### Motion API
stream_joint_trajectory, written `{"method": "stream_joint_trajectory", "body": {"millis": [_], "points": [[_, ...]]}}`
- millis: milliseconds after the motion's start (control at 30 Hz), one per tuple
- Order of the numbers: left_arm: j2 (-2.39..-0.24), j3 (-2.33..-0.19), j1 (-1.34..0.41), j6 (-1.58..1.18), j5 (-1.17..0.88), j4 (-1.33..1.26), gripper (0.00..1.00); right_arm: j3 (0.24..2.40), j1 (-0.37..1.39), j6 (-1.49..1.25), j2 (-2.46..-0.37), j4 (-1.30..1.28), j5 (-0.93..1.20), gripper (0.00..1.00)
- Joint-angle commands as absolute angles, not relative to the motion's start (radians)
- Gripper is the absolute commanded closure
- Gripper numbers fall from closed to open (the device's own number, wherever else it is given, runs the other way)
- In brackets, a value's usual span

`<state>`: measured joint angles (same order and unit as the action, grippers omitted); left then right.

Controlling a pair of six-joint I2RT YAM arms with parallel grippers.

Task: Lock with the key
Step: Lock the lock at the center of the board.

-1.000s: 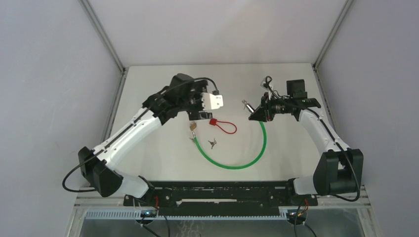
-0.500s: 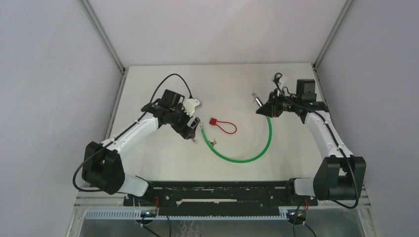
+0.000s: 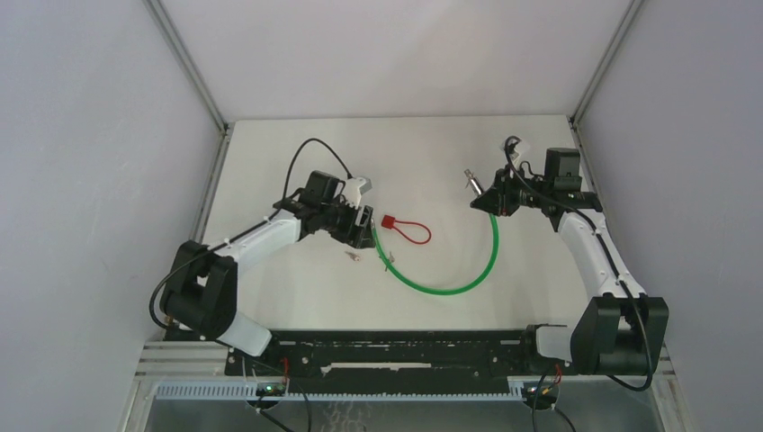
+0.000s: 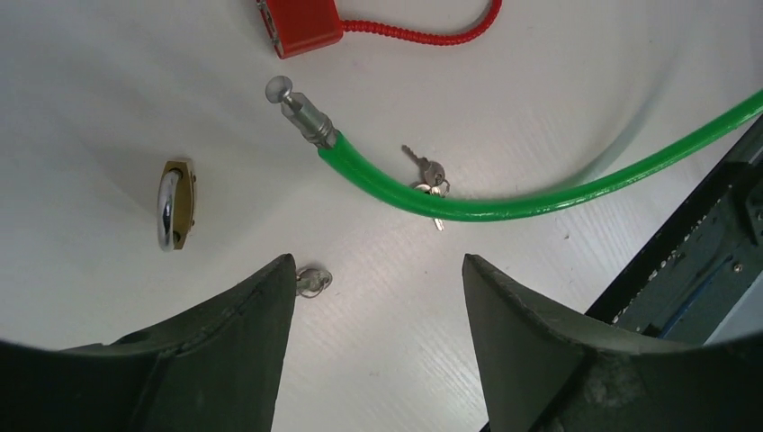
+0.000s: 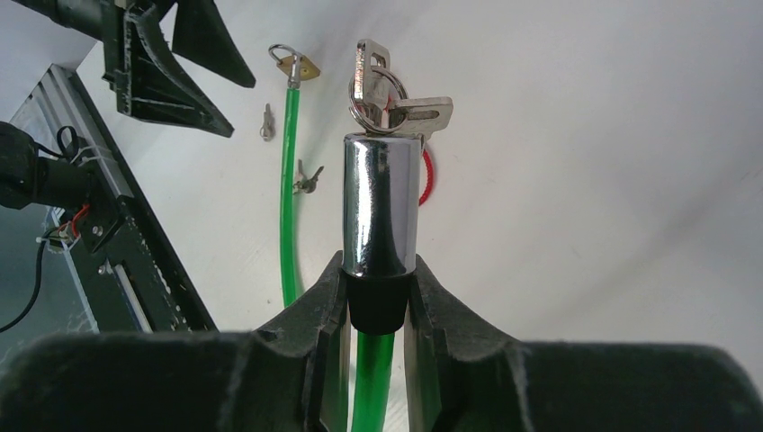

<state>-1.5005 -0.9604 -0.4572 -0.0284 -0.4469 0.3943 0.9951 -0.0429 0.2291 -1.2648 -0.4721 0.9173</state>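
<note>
Two ends of the green cable lock [image 3: 450,288] sit well apart, so I judge nothing is locked yet.

Top view: the cable curves across the middle of the counter [image 3: 423,144]. My left hand [image 3: 363,225] hangs by one end and my right hand [image 3: 483,199] holds up the other.

Left wrist: the left hand is released and holds nothing, above a loose key [image 4: 312,282]. The cable's pin [image 4: 301,112] lies free on the counter.

Right wrist: the right hand is clenched on the lock's neck under its chrome barrel [image 5: 381,202], with the keys [image 5: 391,99] seemingly in its tip.

Keys [image 4: 425,168] apparently under cable [image 4: 558,193]
</note>
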Motion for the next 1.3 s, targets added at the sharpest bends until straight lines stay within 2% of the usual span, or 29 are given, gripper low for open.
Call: {"method": "stream_joint_trajectory", "body": {"millis": [0,167,500,667,867,1000,1133,1267], "points": [[-1.513,-0.91,-0.478,-0.178,-0.408,0.18,0.28,0.997,-0.048,0.216,-1.228,-0.412,0.925,1.0],[-1.547,-0.889,-0.523,-0.243,-0.315,0.093,0.27,0.991,-0.048,0.217,-1.225,-0.407,0.932,1.0],[-1.623,-0.836,-0.537,-0.303,-0.291,-0.001,0.28,0.985,-0.048,0.223,-1.218,-0.408,0.938,1.0],[-1.645,-0.833,-0.569,-0.3,-0.301,-0.043,0.38,0.985,-0.048,0.222,-1.221,-0.408,0.939,1.0],[-1.666,-0.827,-0.58,-0.301,-0.274,-0.075,0.42,0.985,-0.048,0.225,-1.22,-0.411,0.944,1.0],[-1.684,-0.825,-0.58,-0.304,-0.275,-0.094,0.5,0.985,-0.046,0.227,-1.22,-0.413,0.946,1.0],[-1.695,-0.824,-0.58,-0.299,-0.271,-0.117,0.6,0.985,-0.048,0.226,-1.22,-0.413,0.946,1.0],[-1.683,-0.826,-0.58,-0.271,-0.263,-0.133,0.75,0.984,-0.044,0.219,-1.218,-0.406,0.943,1.0]]}}
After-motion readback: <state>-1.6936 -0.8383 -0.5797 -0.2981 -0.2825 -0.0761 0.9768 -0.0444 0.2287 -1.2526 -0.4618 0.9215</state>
